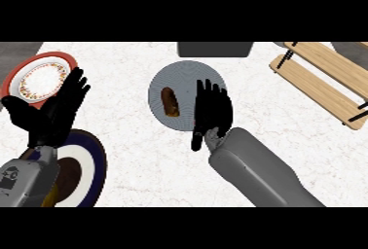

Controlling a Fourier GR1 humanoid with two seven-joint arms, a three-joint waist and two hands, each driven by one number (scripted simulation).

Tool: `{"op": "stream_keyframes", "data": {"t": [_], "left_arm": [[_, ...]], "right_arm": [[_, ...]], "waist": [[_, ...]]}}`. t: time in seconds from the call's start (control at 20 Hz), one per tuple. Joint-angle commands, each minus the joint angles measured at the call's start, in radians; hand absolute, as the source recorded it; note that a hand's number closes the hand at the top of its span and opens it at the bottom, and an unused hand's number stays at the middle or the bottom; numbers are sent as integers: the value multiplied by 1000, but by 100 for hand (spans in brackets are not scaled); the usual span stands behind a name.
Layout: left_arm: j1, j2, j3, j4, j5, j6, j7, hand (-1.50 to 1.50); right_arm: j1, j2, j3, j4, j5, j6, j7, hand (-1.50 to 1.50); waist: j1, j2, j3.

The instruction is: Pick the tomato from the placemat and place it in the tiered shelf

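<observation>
A round grey placemat (169, 78) lies at the counter's middle. On it rests a brown, elongated item (171, 102); I see no round red tomato. My right hand (212, 112) lies flat over the placemat's right part, fingers straight and pointing away, just right of the brown item and apart from it. Whatever is under the palm is hidden. The wooden tiered shelf (323, 73) stands at the upper right, set at a slant. My left hand (57, 109) rests open at the left, fingers up.
A red-rimmed patterned plate (39, 78) sits at the upper left, partly behind my left hand. A blue-and-white plate (90, 165) with something brown on it lies at the lower left. A dark grey box (215, 48) stands at the back centre.
</observation>
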Motion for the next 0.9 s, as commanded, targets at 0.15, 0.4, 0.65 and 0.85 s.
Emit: {"op": "stream_keyframes", "data": {"t": [0.15, 0.4, 0.65, 0.85], "left_arm": [[42, -11, 35, -15, -29, -47, -22, 0], [69, -49, 10, -113, -71, 2, 33, 0], [44, -13, 80, -107, -38, -72, 80, 0], [-20, -93, 71, 7, -96, -57, 40, 0]], "right_arm": [[43, 79, 7, 9, 70, 20, 80, -150], [82, 81, -27, 85, 112, -3, 16, -150], [23, 82, -33, 161, 95, -67, -11, -150], [73, 82, -47, 150, 136, -46, -50, -150]], "waist": [[2, 1, 0], [5, 0, 1], [9, 1, 1], [1, 1, 0]]}}
